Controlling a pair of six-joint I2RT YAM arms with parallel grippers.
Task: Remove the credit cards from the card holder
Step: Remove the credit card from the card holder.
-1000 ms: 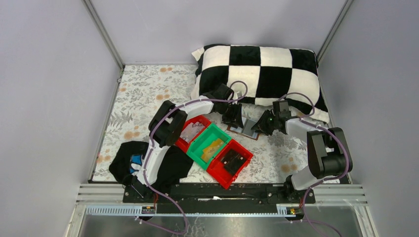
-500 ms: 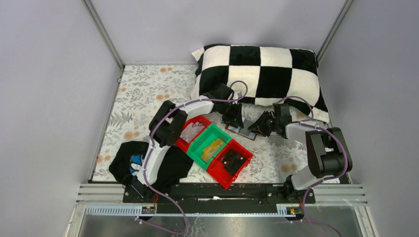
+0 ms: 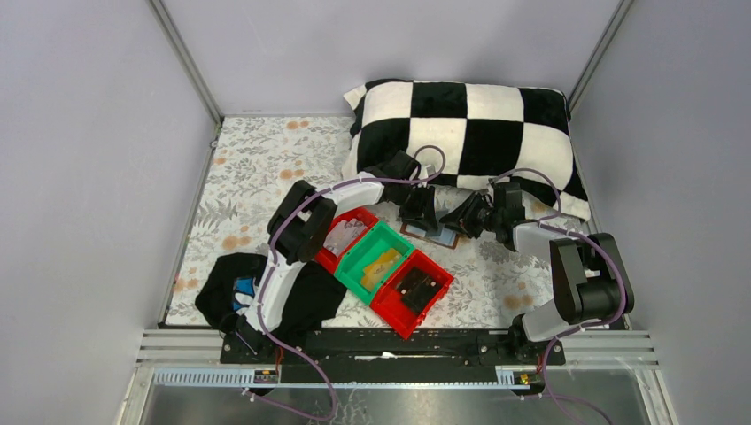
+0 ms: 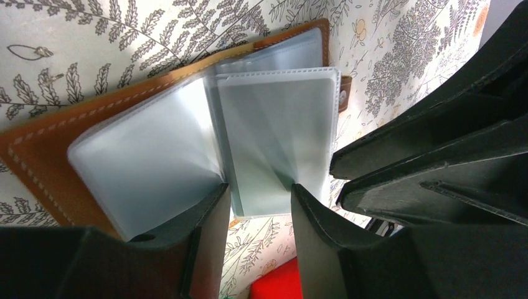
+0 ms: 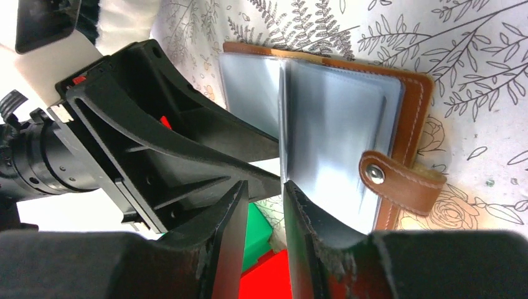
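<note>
The card holder (image 3: 431, 235) lies open on the floral cloth, brown leather (image 4: 37, 156) outside, its snap strap (image 5: 398, 180) to one side. Pale grey-blue panels (image 4: 274, 131) fan up from its spine; I cannot tell the credit cards from the sleeves. My left gripper (image 4: 256, 194) stands open over the near edge of a raised panel, whose lower corner shows in the gap. My right gripper (image 5: 264, 190) is open with a narrow gap and nothing in it, one finger (image 5: 311, 205) against a panel (image 5: 336, 118). Both grippers (image 3: 418, 215) (image 3: 460, 221) meet over the holder.
A red bin (image 3: 347, 237), a green bin (image 3: 367, 252) with a yellow-tan piece (image 3: 383, 263), and a red bin (image 3: 394, 301) with a black boxy object (image 3: 416, 285) sit just in front. A checkered pillow (image 3: 469, 133) lies behind. Black cloth (image 3: 221, 297) lies front left.
My right gripper has swung left, closer to the holder and the left gripper. The left gripper has stayed over the holder.
</note>
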